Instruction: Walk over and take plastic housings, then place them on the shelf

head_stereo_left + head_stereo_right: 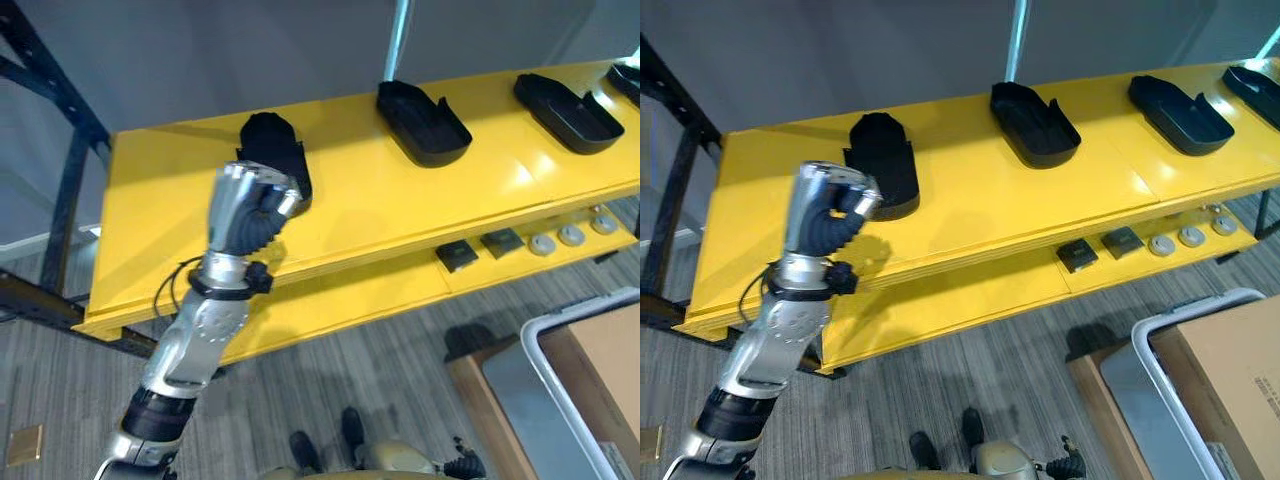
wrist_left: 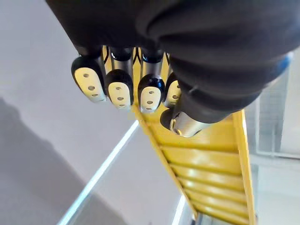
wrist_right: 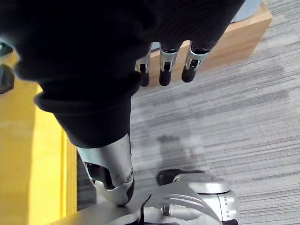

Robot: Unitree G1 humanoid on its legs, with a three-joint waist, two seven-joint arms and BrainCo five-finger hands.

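Left robot hand [image 1: 248, 205]: it is raised over the front part of the yellow shelf [image 1: 400, 200]. Its fingers [image 2: 119, 89] are curled in and hold nothing.
Right robot hand [image 3: 164, 70]: it hangs low over the carpet, with relaxed, straight fingers, and it is empty.
Task's thing: the leftmost housing [image 1: 883, 165] lies on the top board, just beyond the left robot hand. The thumb does not touch it. The second housing [image 1: 422, 122] and the third housing [image 1: 566, 112] lie well apart to its right.
Risk 1: the curled knuckles are well above the housing's front end. If you lower the arm and move it forward or sideways, it may push the housing toward the back edge.
Risk 2: if you lower the arm straight down, I think the wrist can hit the shelf's front edge.
Advice: lift first, then pull back.
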